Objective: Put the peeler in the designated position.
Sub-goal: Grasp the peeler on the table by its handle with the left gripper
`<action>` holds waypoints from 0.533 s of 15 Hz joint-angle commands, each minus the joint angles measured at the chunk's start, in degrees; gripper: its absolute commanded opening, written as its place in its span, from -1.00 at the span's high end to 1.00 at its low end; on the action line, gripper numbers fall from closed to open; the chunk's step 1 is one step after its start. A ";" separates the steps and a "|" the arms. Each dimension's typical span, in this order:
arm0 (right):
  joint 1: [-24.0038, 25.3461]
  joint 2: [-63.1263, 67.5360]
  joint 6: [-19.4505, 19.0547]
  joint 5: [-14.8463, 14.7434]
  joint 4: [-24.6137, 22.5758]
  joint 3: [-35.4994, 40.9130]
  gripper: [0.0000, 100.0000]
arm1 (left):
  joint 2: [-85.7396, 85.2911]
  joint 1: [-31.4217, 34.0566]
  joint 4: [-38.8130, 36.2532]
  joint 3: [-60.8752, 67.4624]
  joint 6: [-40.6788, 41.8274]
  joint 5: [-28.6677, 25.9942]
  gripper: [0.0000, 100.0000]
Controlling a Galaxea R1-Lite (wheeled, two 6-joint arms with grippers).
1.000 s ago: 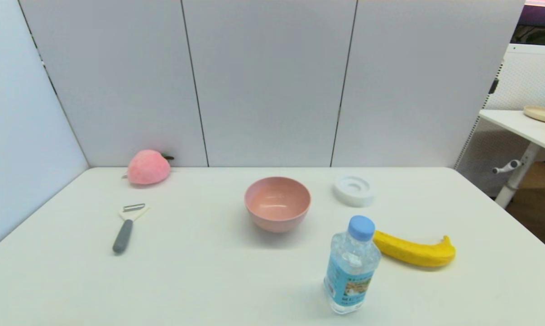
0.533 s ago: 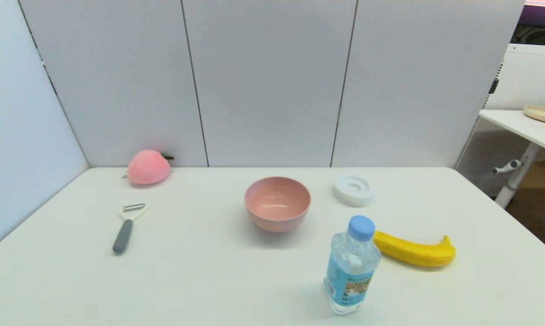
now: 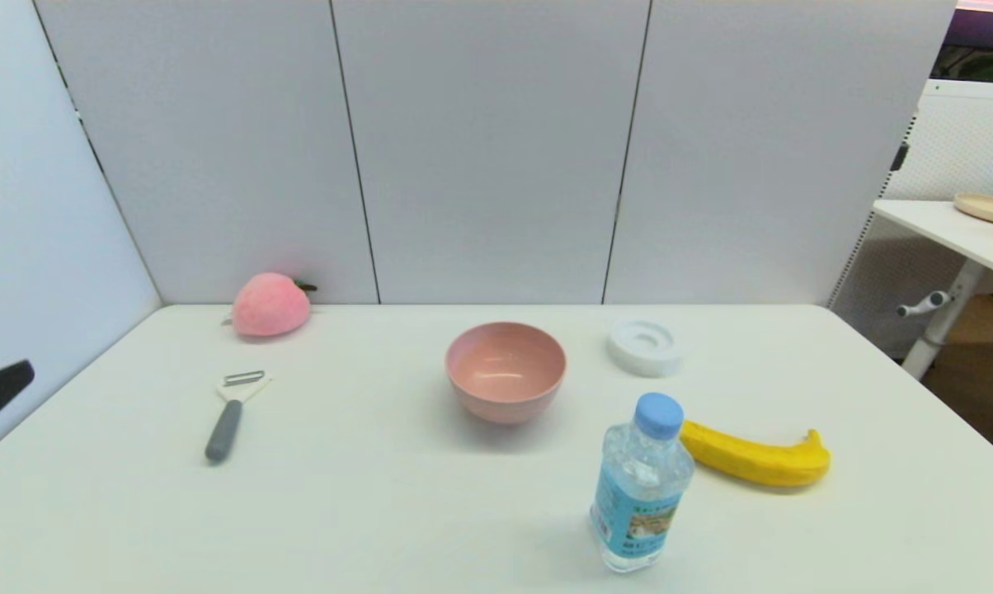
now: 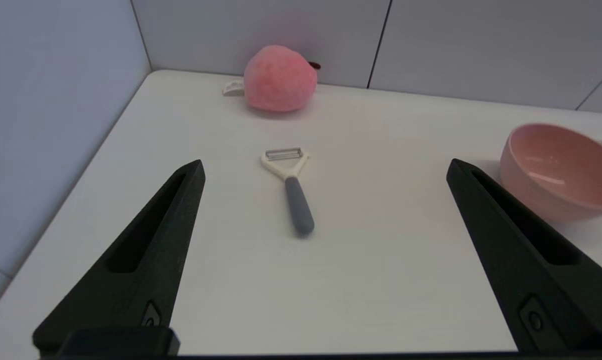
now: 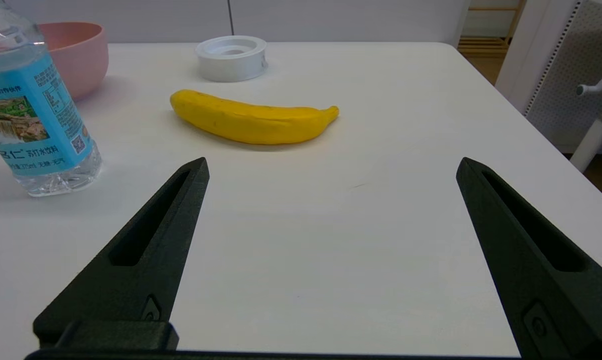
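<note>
Both my grippers empty, jaws spread wide: left gripper [image 4: 326, 167] hovers near peeler [image 4: 291, 187] flat on desk [image 3: 381, 511]; right gripper [image 5: 331, 165] near banana [image 5: 251, 120]

White tabletop [image 3: 430, 511] boxed in by pale grey wall panels [image 3: 488, 148], with another white desk [image 3: 950, 231] over brown floor [image 3: 975, 388] off right.

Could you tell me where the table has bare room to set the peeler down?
Bare room lies between the peeler and pink bowl, and along the near edge left of the bottle. Bottle, banana and white ring crowd the right.
</note>
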 commanded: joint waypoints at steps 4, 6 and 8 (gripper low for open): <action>0.02 0.07 -0.02 0.07 -0.02 0.00 -1.00 | 30.38 -0.35 13.57 -29.49 0.40 0.00 -1.00; 0.02 0.07 -0.02 -0.02 -0.02 0.00 -1.00 | 35.30 -0.44 16.74 -33.45 0.31 -0.09 -1.00; 0.02 0.07 -0.02 -0.02 -0.02 0.00 -1.00 | 39.61 -0.44 18.32 -35.29 0.05 0.00 -1.00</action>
